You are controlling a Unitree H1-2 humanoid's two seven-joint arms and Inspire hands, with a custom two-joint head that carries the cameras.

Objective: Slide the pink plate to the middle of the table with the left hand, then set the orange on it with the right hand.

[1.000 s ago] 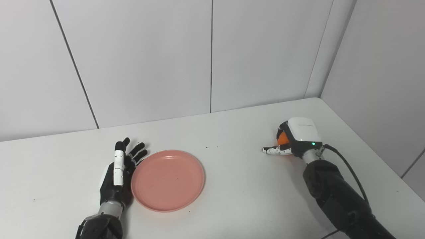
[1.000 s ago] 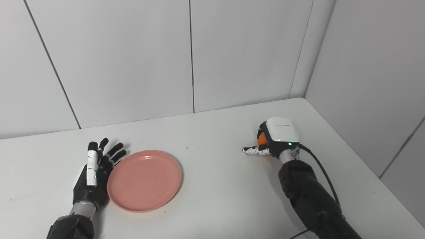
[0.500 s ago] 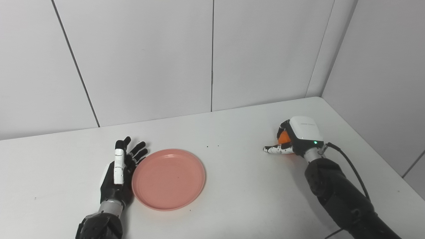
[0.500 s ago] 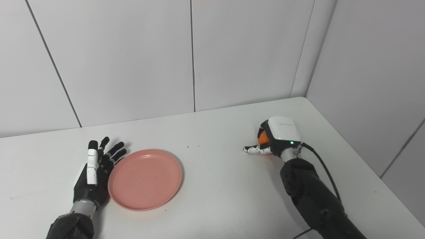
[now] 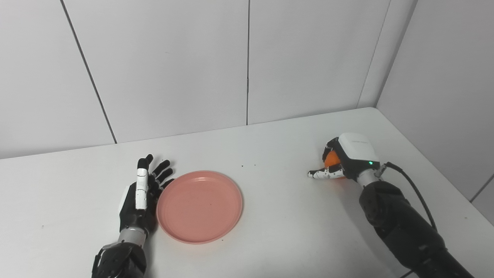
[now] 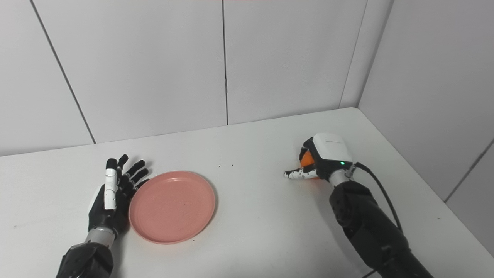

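Plate-sliding was the step in hand: the left hand [image 5: 141,197], fingers spread and holding nothing, stood edge-on against the pink plate [image 5: 199,206], which sat left of centre. Over right, the right hand [image 5: 345,160] was curled around the orange [image 5: 331,159] on the table [image 5: 285,216]. Next call, I'd judge: push rightward, then lift.

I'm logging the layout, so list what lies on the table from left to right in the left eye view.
left hand → pink plate → right hand, its fingers closed around the orange, which sits inside the hand and so has no separate place in the order.
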